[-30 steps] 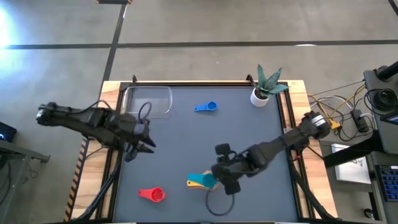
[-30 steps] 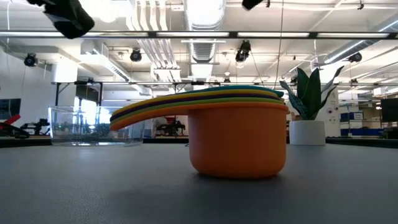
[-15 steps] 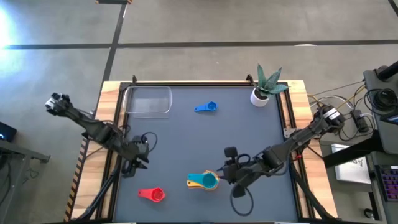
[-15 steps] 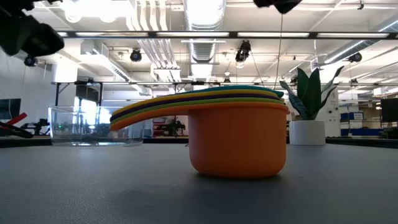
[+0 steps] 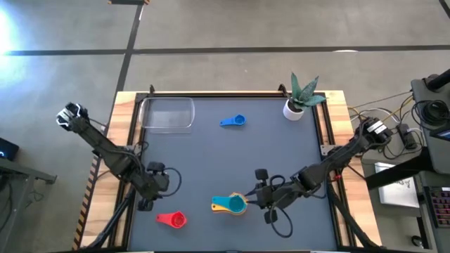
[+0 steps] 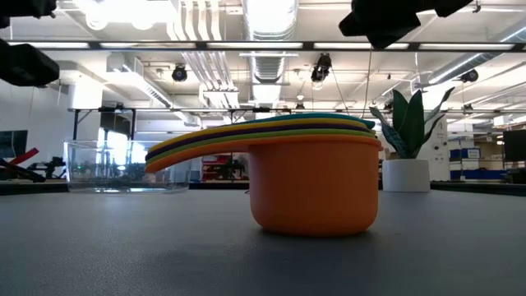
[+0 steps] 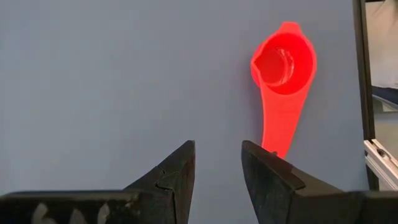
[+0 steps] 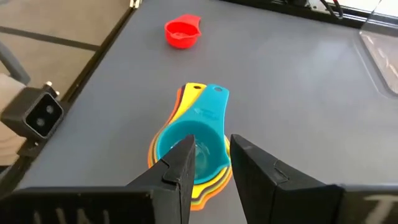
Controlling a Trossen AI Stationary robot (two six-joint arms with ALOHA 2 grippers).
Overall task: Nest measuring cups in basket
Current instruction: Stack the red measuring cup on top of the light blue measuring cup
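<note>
From above, a potted plant (image 5: pixel 301 95) stands at the far right corner, the clear basket (image 5: pixel 167 113) at far left, and a blue cup (image 5: pixel 234 121) lies between them. The nested cups (image 5: pixel 229 204) point their handles left. At table height, the stack's orange cup (image 6: pixel 314 187) fills the middle. The left gripper (image 7: pixel 217 163) (fingers parted, empty) hangs near the red cup (image 7: pixel 283 81). The right gripper (image 8: pixel 211 163), slightly open, hovers over the teal cup (image 8: pixel 194 135).

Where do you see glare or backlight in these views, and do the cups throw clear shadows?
High view: strong glare on the floor at the far left edge; the table is evenly lit. Low view: bright ceiling lamps shine behind the stacked cups, with only a faint shadow under them. Left wrist view: the red cup throws almost no shadow.
</note>
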